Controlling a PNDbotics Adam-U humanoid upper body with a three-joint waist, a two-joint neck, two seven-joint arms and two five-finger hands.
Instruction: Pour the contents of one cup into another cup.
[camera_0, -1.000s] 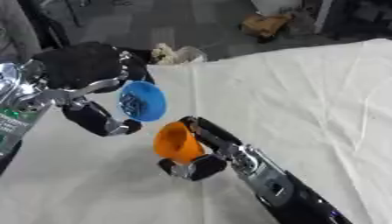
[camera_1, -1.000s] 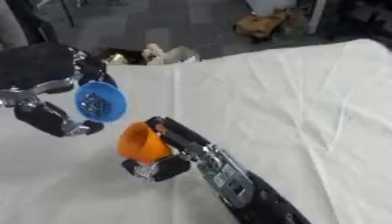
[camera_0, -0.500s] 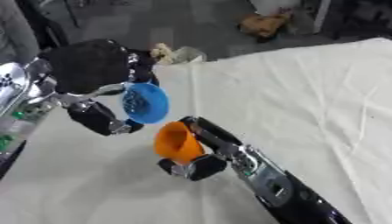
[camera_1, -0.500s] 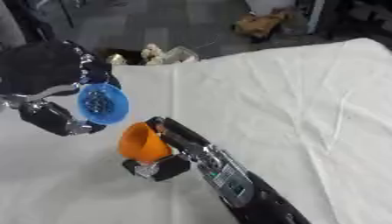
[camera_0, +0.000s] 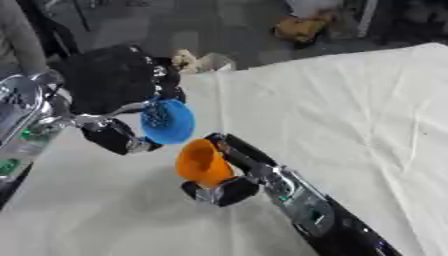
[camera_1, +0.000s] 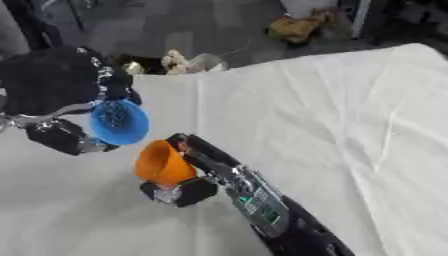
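Observation:
My left hand (camera_0: 114, 95) holds a blue cup (camera_0: 168, 120) above the table, its fingers curled round it. The blue cup is tipped on its side with its mouth facing right and down, just above the orange cup. My right hand (camera_0: 229, 175) grips an orange cup (camera_0: 203, 163), which leans with its mouth up and to the left, close under the blue cup's rim. I cannot make out what is inside either cup.
A white cloth (camera_0: 350, 115) covers the table and runs wide to the right. Beyond the far edge lie a pale crumpled object (camera_0: 197, 61) and a brown object (camera_0: 302, 27) on the dark floor.
My left hand has kept the blue cup in about the same place and tipped it further. The orange cup and right hand have hardly moved.

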